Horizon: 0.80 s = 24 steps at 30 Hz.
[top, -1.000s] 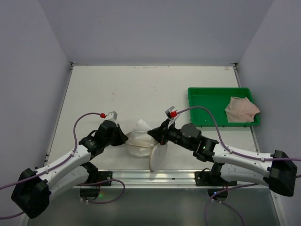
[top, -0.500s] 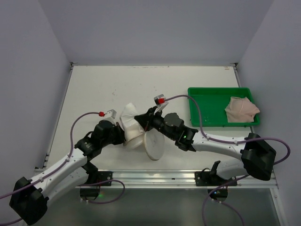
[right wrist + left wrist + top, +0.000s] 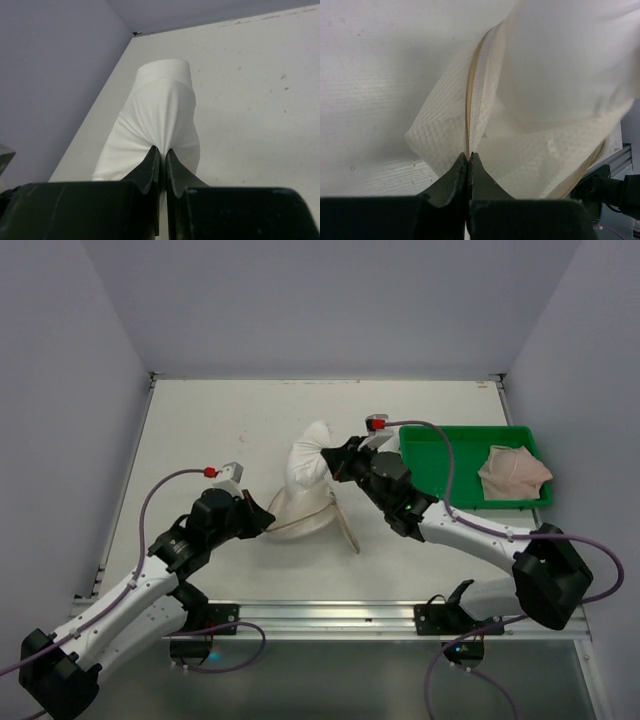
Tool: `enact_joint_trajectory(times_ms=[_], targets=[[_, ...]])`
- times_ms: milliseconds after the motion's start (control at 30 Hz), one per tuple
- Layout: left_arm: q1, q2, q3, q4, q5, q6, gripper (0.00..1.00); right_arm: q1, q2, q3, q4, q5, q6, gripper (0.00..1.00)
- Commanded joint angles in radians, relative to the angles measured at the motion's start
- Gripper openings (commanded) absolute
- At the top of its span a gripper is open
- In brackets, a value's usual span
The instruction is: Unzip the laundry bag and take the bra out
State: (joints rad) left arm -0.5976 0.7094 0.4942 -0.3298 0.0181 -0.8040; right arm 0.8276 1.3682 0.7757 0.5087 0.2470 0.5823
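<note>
I see left pincer (image 3: 469,157) clamped on laundry bag (image 3: 440,136) zip rim, lower centre. My right pincer (image 3: 162,153) pinches white bra (image 3: 160,107), mid-frame.

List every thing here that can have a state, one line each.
Laundry bag: unzipped, flap hanging open.
White garment: bunched, partly out of the bag.
Left pincer: shut on the bag's zip rim.
Right pincer: shut on the white garment.
Green tray: holding a pale pink garment.
</note>
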Motion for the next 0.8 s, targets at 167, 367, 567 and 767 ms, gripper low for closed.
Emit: enact_joint_trajectory(times_ms=[167, 367, 567, 767], targets=[[0.002, 0.084, -0.101, 0.055, -0.044, -0.003, 0.0, -0.074, -0.225, 0.092, -0.091, -0.113, -0.105, 0.0], [0.001, 0.171, -0.109, 0.112, -0.064, 0.012, 0.0, -0.085, -0.352, 0.111, -0.203, -0.009, -0.156, 0.0], [0.001, 0.209, -0.06, 0.103, -0.102, 0.038, 0.0, -0.178, -0.469, 0.132, -0.386, 0.129, -0.225, 0.0], [0.002, 0.219, -0.06, 0.097, -0.112, 0.039, 0.0, -0.384, -0.581, 0.112, -0.47, 0.155, -0.228, 0.0]])
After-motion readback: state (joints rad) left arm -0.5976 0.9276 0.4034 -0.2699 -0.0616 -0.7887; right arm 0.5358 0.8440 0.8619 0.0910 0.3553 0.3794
